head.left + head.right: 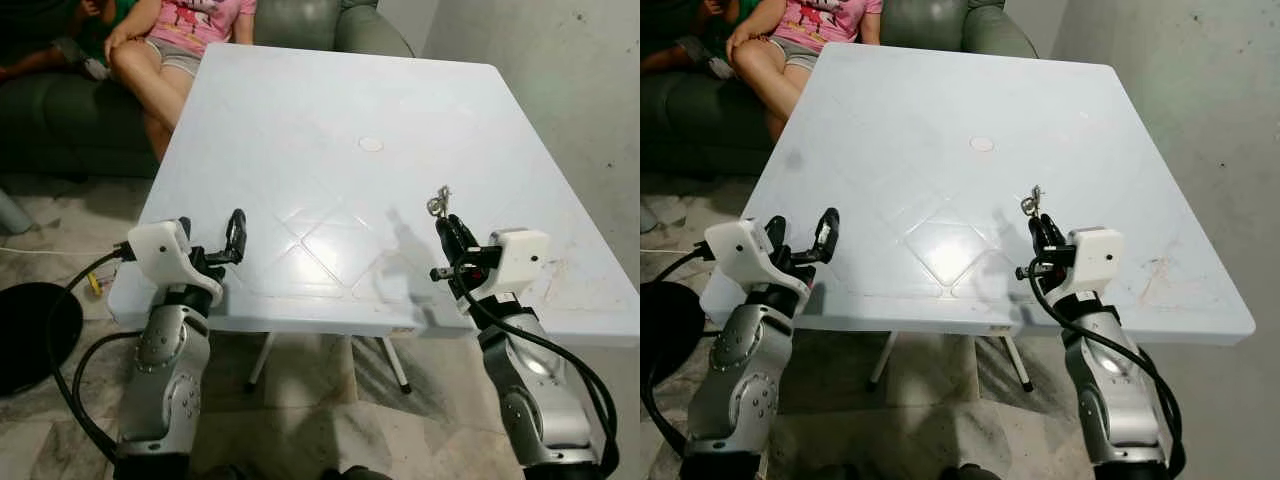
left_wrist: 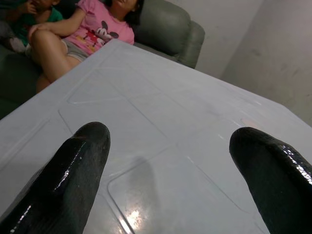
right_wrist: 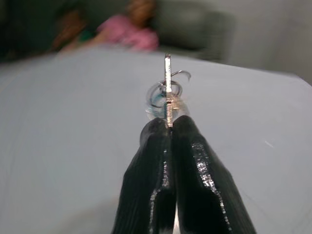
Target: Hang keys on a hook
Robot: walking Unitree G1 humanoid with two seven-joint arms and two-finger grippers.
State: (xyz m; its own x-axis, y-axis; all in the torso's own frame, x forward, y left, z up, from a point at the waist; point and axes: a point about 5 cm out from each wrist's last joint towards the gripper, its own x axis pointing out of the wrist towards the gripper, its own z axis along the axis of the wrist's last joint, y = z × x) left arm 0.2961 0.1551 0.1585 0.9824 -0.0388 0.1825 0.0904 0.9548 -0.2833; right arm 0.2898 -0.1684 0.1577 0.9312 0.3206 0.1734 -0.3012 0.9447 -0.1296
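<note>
Pinching the keys (image 3: pixel 167 92) by a thin edge above the white table (image 1: pixel 330 120), the right gripper (image 1: pixel 452 228) is risking a slip — perhaps a twist — while the left gripper (image 1: pixel 236 232) is idling spread apart over that table's near edge.

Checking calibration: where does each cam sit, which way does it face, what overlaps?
Head stereo pair: looks forward and down at the white table; both arms show.
Left wrist: along the open left tool, across the table toward a seated person.
Right wrist: along the right tool, shut on keys.
All share the table.
</note>
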